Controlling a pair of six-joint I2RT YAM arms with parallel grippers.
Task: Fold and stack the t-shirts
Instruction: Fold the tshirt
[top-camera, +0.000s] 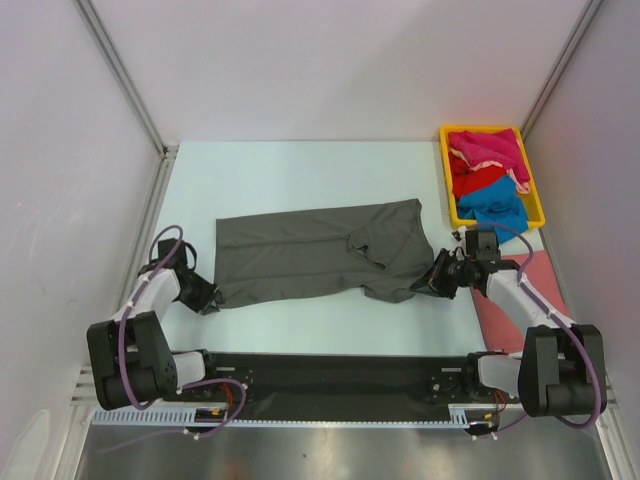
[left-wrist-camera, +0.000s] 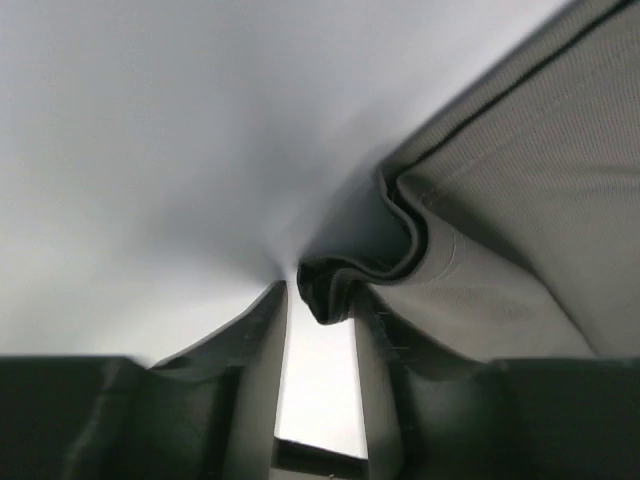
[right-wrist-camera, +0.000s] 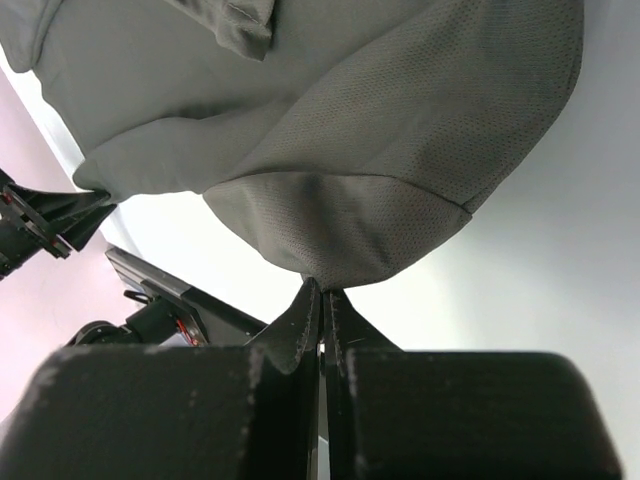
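The large dark grey t-shirt (top-camera: 310, 252) lies spread flat across the middle of the table, one sleeve folded over at its right. My left gripper (top-camera: 205, 296) is at its near left corner. In the left wrist view the jaws (left-wrist-camera: 322, 292) stand apart, with the bunched hem of the grey shirt (left-wrist-camera: 520, 200) between their tips. My right gripper (top-camera: 432, 280) is at the shirt's near right corner. In the right wrist view it (right-wrist-camera: 322, 285) is shut on the edge of the grey cloth (right-wrist-camera: 350, 120), which is lifted slightly.
A yellow tray (top-camera: 446, 180) at the back right holds magenta (top-camera: 490, 148), red (top-camera: 470, 180) and bright blue (top-camera: 500, 212) shirts. A salmon-pink shirt (top-camera: 510, 310) lies flat under the right arm. White walls enclose the table on three sides.
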